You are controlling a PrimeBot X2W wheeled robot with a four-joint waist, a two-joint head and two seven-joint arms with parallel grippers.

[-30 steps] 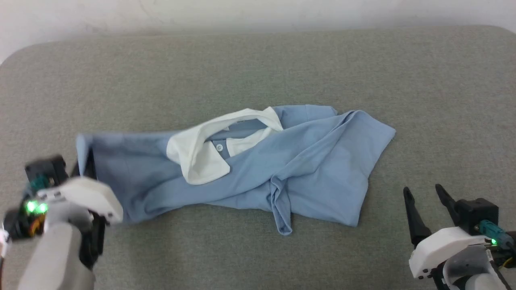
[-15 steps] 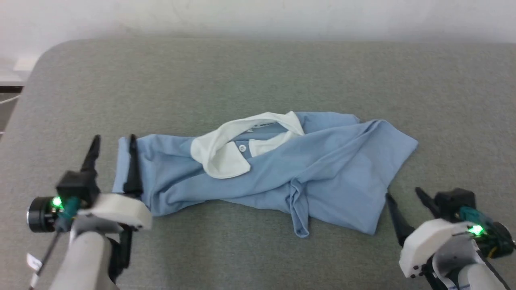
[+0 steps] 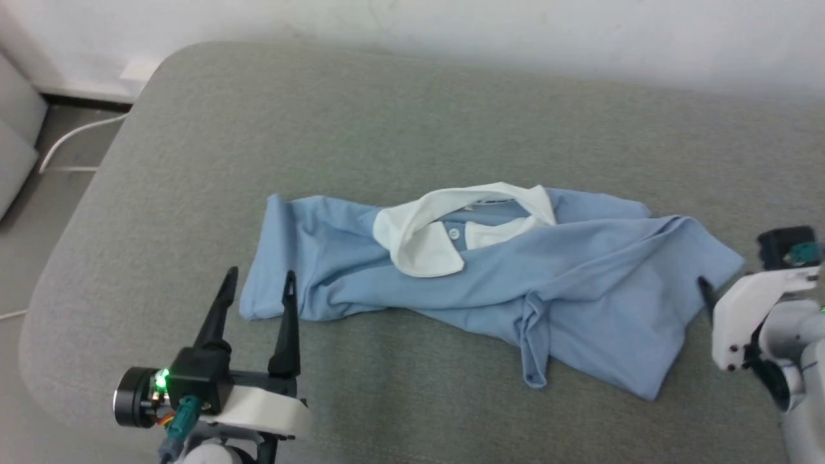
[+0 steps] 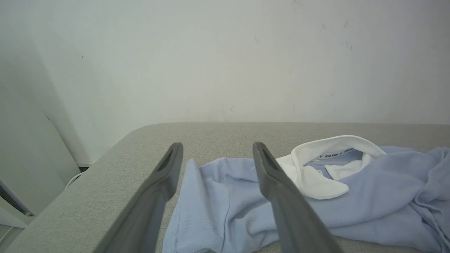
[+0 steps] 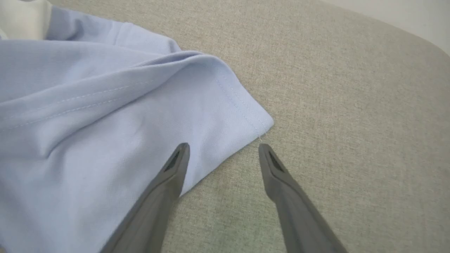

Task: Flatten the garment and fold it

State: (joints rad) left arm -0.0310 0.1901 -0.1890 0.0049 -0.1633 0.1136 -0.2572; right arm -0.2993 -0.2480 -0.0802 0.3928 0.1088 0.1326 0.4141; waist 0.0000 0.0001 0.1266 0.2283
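The garment [image 3: 580, 303] lies at two o'clock from the wide-open, empty left end effector [image 3: 259, 278]. The right end effector [image 5: 223, 147], also spread and empty, is at its three o'clock edge.

The garment [image 3: 580, 290] is overlooked whole from the head; its opposite ends are viewed closely from the wrists.

Off-white wall [image 3: 451, 26] along the back, and the left wrist view picks up faint scuffs and marks on it. In front lies a broad grey woven surface [image 3: 387, 116] with a rounded far-left corner. Off its left edge there's grey floor [image 3: 58, 206], with a white cable [image 3: 67, 136] curving across. A grey padded panel [image 3: 13, 116] stands beside it. Light is soft and even.
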